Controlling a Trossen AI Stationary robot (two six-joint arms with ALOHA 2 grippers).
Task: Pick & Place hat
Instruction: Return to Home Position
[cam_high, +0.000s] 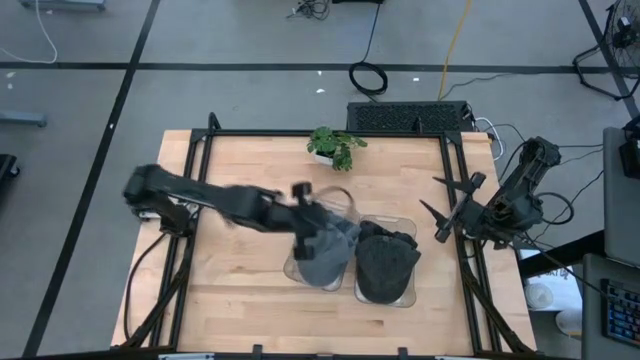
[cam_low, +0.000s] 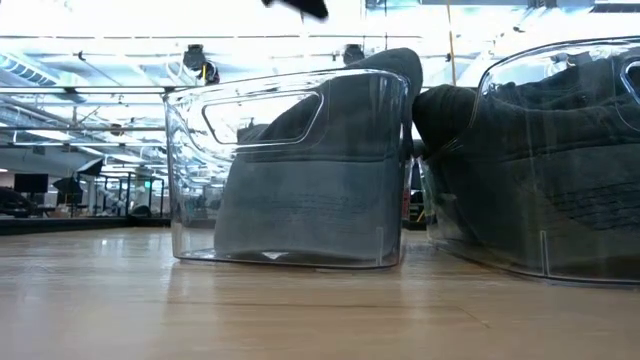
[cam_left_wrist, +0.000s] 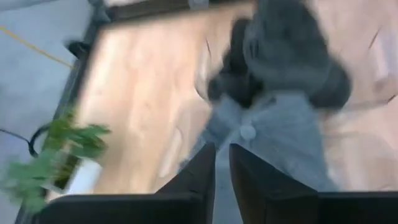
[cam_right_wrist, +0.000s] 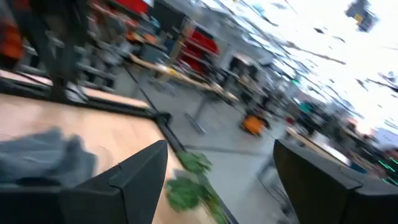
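Note:
A light grey hat (cam_high: 322, 258) stands slumped inside a clear plastic bin (cam_low: 190, 180), its lower edge on the bin's floor. In the low view the grey hat (cam_low: 300, 190) leans toward the bin's right wall. A darker hat (cam_high: 387, 262) fills a second clear bin (cam_high: 405, 298) just to the right. My left gripper (cam_high: 305, 222) hovers above the grey hat's bin. In its wrist view the left gripper (cam_left_wrist: 222, 158) is shut, with only a slit between the fingers, over the grey hat (cam_left_wrist: 273, 137). My right gripper (cam_high: 447, 210) waits open at the table's right edge.
A small potted plant (cam_high: 335, 147) stands near the table's far edge, behind the bins. A black metal frame borders the table on its left, far and right sides. Bare wood lies left of the bins and along the near edge.

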